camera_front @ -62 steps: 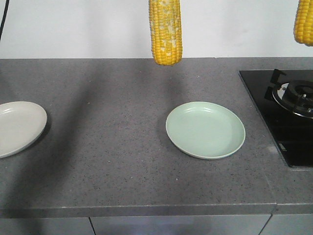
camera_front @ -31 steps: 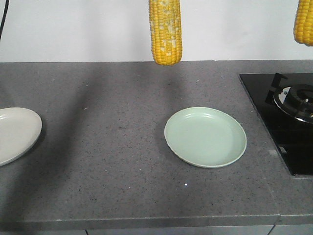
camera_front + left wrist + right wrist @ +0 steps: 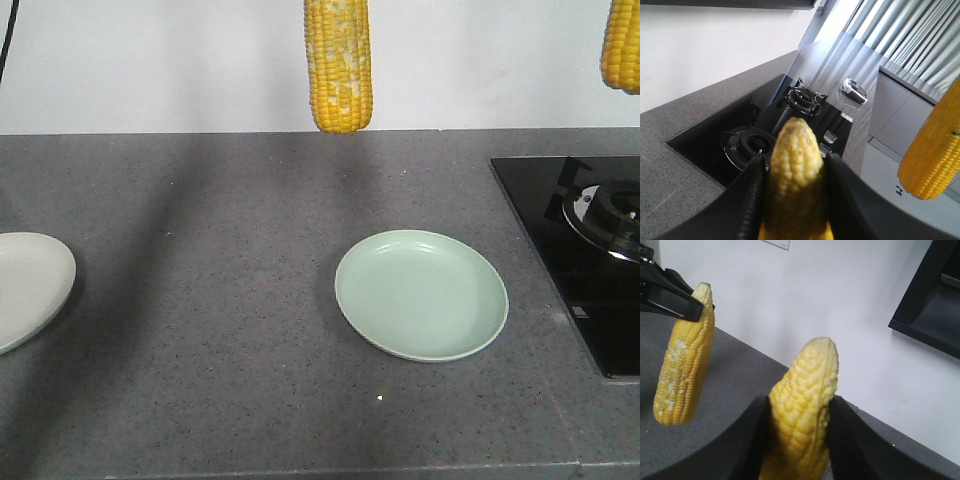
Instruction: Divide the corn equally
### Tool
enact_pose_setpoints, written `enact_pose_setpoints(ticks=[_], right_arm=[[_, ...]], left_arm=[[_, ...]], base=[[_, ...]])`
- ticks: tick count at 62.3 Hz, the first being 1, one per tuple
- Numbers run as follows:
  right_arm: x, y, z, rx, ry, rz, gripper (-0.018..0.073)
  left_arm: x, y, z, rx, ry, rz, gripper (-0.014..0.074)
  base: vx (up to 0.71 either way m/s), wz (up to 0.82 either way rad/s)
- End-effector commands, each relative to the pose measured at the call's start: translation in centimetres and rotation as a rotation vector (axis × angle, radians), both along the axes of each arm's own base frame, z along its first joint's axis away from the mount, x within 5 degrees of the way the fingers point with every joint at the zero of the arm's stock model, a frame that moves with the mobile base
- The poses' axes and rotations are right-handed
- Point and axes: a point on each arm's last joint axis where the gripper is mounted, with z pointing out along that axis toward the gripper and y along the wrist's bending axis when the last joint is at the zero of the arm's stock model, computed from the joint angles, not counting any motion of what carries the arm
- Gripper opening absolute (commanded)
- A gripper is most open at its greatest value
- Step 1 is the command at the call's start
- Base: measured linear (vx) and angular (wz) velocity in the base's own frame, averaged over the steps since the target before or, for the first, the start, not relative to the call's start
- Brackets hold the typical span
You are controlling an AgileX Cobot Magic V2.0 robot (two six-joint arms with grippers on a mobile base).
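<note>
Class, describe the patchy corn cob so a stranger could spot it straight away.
Find the grey counter and the green plate near its middle. Straight up the front view from the plate's left side, the patchy cob hangs blunt end down before the white wall. Unlike the plain cob at the right edge, it bears whitish patches.

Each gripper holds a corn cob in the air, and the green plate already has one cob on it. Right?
Not quite. In the front-facing view the green plate is bare, no cob on it. The left gripper does hold the patchy cob in the air, and the right gripper the plain cob.
</note>
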Motion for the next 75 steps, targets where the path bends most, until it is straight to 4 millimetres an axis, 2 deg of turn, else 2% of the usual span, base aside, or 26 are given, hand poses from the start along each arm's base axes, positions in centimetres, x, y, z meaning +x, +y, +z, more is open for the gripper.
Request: enact_pose_setpoints(ticks=[1,75], right_arm=[[-1.04,0.17,0.98,0.012,-0.053,0.007,-0.0004],[-1.04,0.17,0.98,0.012,-0.053,0.007,-0.0004]], left_arm=[[-4.10,0.96,4.64,-0.098,-0.119,-0.025,-0.0007],[-4.10,0.96,4.64,-0.098,-0.119,-0.025,-0.0007]], base=[[0.04,-0.01],[0.04,-0.01]])
